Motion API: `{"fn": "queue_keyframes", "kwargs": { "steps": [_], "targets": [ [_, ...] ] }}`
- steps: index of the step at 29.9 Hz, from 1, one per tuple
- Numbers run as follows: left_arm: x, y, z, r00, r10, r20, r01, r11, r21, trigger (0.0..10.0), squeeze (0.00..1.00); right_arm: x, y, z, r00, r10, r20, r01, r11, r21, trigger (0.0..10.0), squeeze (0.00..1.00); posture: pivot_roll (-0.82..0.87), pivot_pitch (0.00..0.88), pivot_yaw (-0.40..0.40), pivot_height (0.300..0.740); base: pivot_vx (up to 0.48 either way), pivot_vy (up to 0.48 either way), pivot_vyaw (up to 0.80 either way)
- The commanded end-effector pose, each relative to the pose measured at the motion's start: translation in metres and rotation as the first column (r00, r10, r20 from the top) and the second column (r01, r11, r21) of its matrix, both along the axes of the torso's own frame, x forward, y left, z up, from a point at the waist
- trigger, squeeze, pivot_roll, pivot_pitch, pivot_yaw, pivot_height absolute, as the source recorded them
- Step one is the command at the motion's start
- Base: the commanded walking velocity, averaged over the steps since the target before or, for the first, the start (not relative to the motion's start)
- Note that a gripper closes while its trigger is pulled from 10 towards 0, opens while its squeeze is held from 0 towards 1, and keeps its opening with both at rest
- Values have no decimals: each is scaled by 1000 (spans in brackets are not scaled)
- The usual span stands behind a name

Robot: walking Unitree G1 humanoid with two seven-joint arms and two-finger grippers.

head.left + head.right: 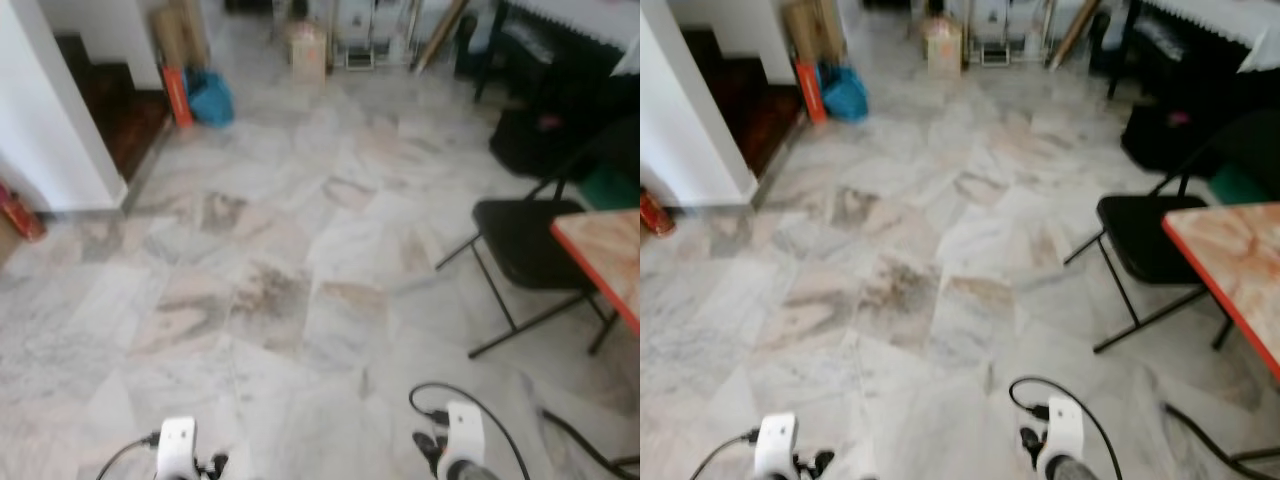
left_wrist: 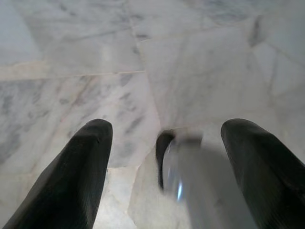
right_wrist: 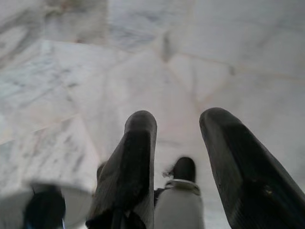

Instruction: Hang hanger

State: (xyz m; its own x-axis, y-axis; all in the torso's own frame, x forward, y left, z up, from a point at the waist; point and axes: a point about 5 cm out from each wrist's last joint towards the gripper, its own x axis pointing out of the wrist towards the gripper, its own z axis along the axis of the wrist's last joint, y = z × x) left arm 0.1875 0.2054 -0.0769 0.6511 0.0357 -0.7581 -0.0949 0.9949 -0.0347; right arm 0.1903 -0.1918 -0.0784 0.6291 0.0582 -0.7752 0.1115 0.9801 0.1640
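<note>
Nearest the camera, the left hand (image 2: 164, 167) and right hand (image 3: 178, 162) hang low over the marble floor (image 1: 300, 260), fingers apart and empty, with no hanger visible, so walking on blurred could clip the black folding chair (image 1: 525, 245) beside the table (image 1: 605, 255).
</note>
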Motion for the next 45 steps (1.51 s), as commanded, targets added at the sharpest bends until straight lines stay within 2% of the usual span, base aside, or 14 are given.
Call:
{"fn": "queue_keyframes", "kwargs": {
  "steps": [1,17,26,30,34,35,36,37,39,40,41,43,44,45],
  "targets": [
    [-2,4,0,1000,-6,-14,6,1000,13,10000,0,3,5,1,1000,1,9,-1,1000,13,10000,0,3,0,-18,740,-337,0,0],
    [3,4,2,999,-36,1,36,999,16,10000,0,7,8,2,1000,-3,18,3,1000,21,10000,0,7,0,-6,740,-371,0,0],
    [12,3,7,997,-75,23,74,996,41,10000,0,8,9,3,1000,-6,23,5,1000,24,10000,0,7,0,-7,740,0,0,0],
    [40,6,27,981,-89,173,70,991,112,10000,0,8,9,3,1000,-9,21,8,1000,24,10000,0,4,0,-6,740,0,0,0],
    [77,13,61,925,-86,371,32,988,149,10000,0,5,9,1,1000,-5,11,5,1000,21,10000,0,19,0,-13,740,0,0,0],
    [77,13,61,925,-86,371,32,988,149,10000,0,5,9,1,1000,-5,11,5,1000,21,10000,0,19,0,-13,740,0,0,0],
    [85,12,69,911,-110,398,48,985,163,10000,0,5,9,1,1000,-5,9,5,1000,21,10000,0,24,0,-11,740,0,0,0],
    [100,10,83,883,-155,442,79,979,187,10000,0,5,9,1,1000,-6,7,6,1000,22,10000,0,27,0,-2,740,0,0,0],
    [113,6,97,853,-202,482,116,973,202,10000,0,6,10,1,1000,-8,9,7,1000,25,10000,0,28,0,4,740,0,0,0],
    [128,-2,113,808,-277,520,174,956,238,10000,0,7,11,2,1000,-13,14,12,999,31,10000,0,37,0,15,740,0,0,0],
    [128,-2,113,808,-277,520,174,956,238,10000,0,7,11,2,1000,-13,14,12,999,31,10000,0,37,0,15,740,0,0,0],
    [148,-14,138,731,-366,576,242,928,283,10000,0,8,12,2,1000,-18,14,18,999,32,10000,0,38,0,25,740,0,0,0],
    [152,-16,145,711,-376,594,249,925,287,10000,0,9,12,2,1000,-20,14,19,999,33,10000,0,38,0,25,740,0,0,0],
    [152,-16,145,711,-376,594,249,925,287,10000,0,9,12,2,1000,-20,14,19,999,33,10000,0,38,0,25,740,0,0,0]
  ]
}}
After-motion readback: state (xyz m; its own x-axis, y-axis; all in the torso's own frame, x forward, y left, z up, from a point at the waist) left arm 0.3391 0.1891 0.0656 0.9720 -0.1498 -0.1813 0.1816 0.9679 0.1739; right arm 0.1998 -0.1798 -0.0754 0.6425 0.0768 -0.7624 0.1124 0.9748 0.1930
